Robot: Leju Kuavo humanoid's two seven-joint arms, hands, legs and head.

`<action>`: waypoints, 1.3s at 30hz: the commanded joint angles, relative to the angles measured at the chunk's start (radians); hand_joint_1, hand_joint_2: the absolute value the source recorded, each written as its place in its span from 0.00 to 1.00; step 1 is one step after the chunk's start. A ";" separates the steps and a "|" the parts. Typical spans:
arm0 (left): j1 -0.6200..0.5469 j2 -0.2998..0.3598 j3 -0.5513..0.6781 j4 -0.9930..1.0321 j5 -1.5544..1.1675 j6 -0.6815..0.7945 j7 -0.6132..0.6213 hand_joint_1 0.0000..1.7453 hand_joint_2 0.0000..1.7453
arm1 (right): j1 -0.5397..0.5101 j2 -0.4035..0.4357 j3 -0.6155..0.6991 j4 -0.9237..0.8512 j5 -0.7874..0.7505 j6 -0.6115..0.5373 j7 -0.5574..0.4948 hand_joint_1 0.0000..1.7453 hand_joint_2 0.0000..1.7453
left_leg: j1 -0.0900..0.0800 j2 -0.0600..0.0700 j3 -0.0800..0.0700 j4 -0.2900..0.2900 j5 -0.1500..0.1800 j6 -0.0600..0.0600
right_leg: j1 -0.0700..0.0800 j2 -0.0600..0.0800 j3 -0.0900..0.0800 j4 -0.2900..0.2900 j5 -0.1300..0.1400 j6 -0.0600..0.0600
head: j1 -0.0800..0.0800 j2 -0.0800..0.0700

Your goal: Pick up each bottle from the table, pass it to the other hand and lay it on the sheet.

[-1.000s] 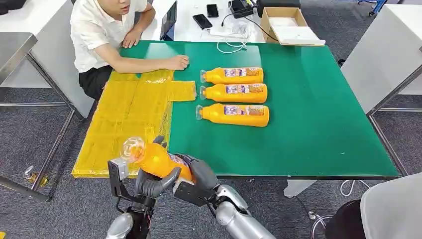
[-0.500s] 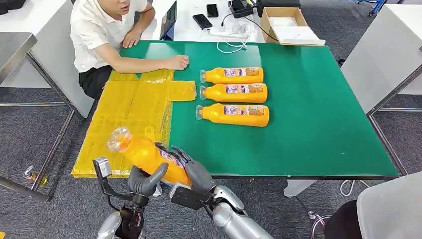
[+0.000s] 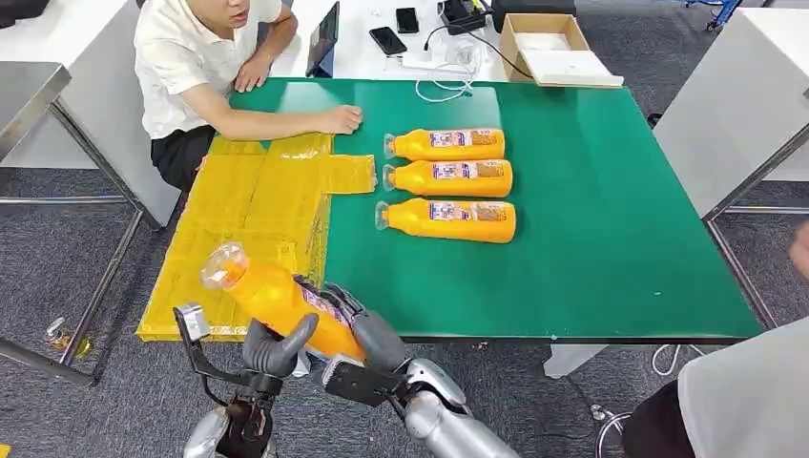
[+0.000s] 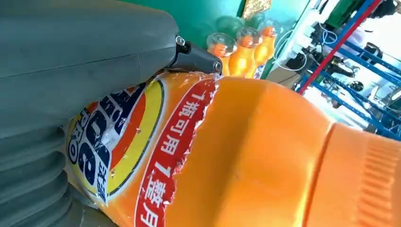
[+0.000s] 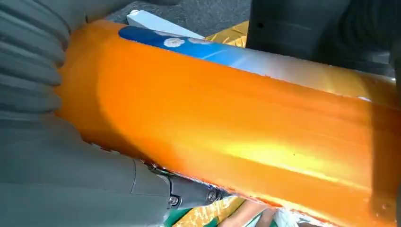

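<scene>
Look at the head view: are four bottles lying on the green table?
No: three bottles lie on the green table; a fourth bottle is held.

1. A sheet (image 3: 243, 224) lay on the left part of the surface (image 3: 591, 229).
2. Three bottles (image 3: 446, 181) lay side by side right of the sheet, one behind another.
3. A fourth bottle (image 3: 277, 298) sat over the near edge, between the left hand (image 3: 274, 348) and right hand (image 3: 367, 334).
4. A person (image 3: 205, 67) sat behind the sheet.
</scene>
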 commanded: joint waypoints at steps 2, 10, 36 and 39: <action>-0.036 0.017 0.073 -0.018 -0.054 0.070 -0.033 1.00 1.00 | 0.090 -0.011 0.041 -0.108 -0.015 -0.036 -0.036 0.00 0.00 | 0.000 0.000 0.002 0.000 -0.001 -0.001 | 0.000 -0.002 0.002 0.000 -0.001 -0.002 | 0.000 0.000; -0.154 0.125 0.249 0.046 -0.890 0.566 -0.185 1.00 1.00 | 0.351 -0.120 -0.033 -0.561 -0.023 -0.228 -0.109 0.00 0.00 | 0.001 -0.003 0.003 -0.001 -0.001 -0.001 | 0.002 -0.005 0.003 0.000 -0.003 -0.003 | 0.001 0.000; -0.450 0.154 0.138 0.483 -1.305 0.572 -0.047 1.00 1.00 | 0.334 -0.068 -0.141 -0.485 -0.150 -0.233 -0.158 0.00 0.00 | 0.000 -0.002 0.002 -0.001 0.001 -0.002 | 0.001 -0.005 0.002 0.001 -0.002 -0.003 | -0.002 0.000; -0.450 0.154 0.138 0.483 -1.305 0.572 -0.047 1.00 1.00 | 0.334 -0.068 -0.141 -0.485 -0.150 -0.233 -0.158 0.00 0.00 | 0.000 -0.003 0.003 -0.001 0.001 -0.003 | 0.000 -0.006 0.002 0.001 -0.003 -0.003 | -0.002 0.000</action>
